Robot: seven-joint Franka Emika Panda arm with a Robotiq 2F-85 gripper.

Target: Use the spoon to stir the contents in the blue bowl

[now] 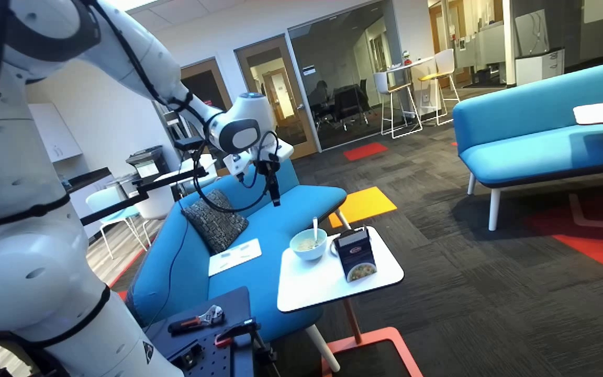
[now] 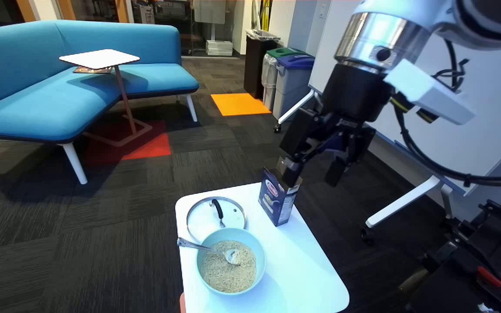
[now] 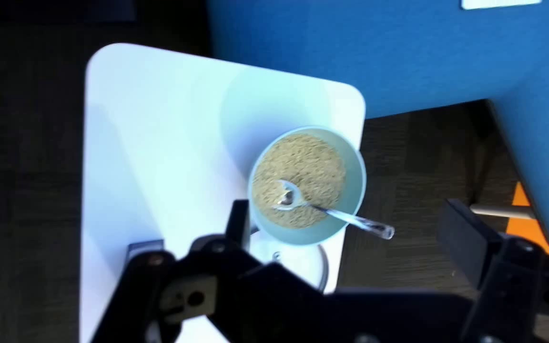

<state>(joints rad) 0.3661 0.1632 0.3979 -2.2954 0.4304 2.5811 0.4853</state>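
The pale blue-green bowl stands on a small white table in both exterior views [image 1: 309, 255] [image 2: 258, 254] and in the wrist view [image 3: 354, 183]. It holds pale, grain-like contents [image 2: 222, 278] [image 3: 315, 159]. A metal spoon [image 1: 315, 225] [image 2: 195, 245] [image 3: 364, 224] leans in it, its head in the contents and its handle over the rim past the table edge. My gripper [image 1: 276, 201] [image 2: 313, 174] [image 3: 350, 228] is open and empty, above the table and apart from the spoon. In the wrist view the spoon handle shows between the spread fingers, lower down.
A glass lid [image 2: 202, 219] [image 3: 303, 262] lies beside the bowl on the white table [image 1: 306, 290] [image 2: 307, 269] [image 3: 160, 109]. A dark navy box [image 1: 354, 254] [image 2: 272, 200] stands upright near the table's edge. A blue sofa [image 1: 280, 201] [image 3: 398, 52] is alongside the table.
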